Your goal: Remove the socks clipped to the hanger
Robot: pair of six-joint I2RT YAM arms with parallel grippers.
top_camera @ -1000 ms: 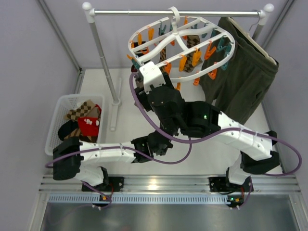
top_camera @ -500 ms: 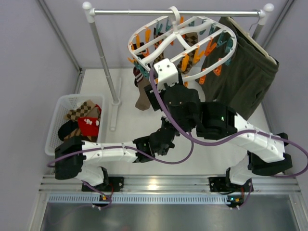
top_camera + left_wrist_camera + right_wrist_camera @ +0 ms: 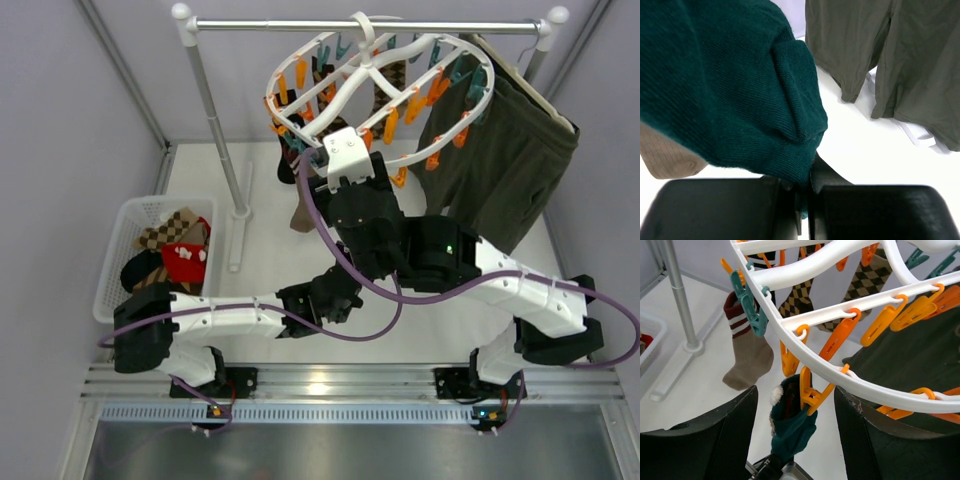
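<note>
L end effector (image 3: 802, 202) is clamped on the toe end of the teal sock (image 3: 730, 85), and the fabric bunches right above the closed jaws. R end effector (image 3: 795, 405) is spread wide w/ nothing held, one finger (image 3: 705, 440) on each side of the sock. The orange clip (image 3: 810, 392) biting the sock's cuff sits between its fingertips, untouched as far as I can tell. So the sock runs from that clip on the hanger (image 3: 840, 372) rim straight down to L, which shows at the bottom of the R wrist view.

Step in hand, I'd say: freeing the teal sock. Grip is made, release not yet done. Next move prob. calls for R to pinch the clip's handles open, or for L to pull down & away. A pull needs the frame steadied, since it hangs by its hook on the rail (image 3: 300, 25) and could tilt or swing.

Further out, a striped brown sock (image 3: 747, 352) and argyle socks (image 3: 800, 295) are clipped at the frame's far side. More socks lie in the basket (image 3: 108, 280) on the surface (image 3: 265, 260), L side. The shorts (image 3: 500, 170) hang just beside the hanger, R side.
</note>
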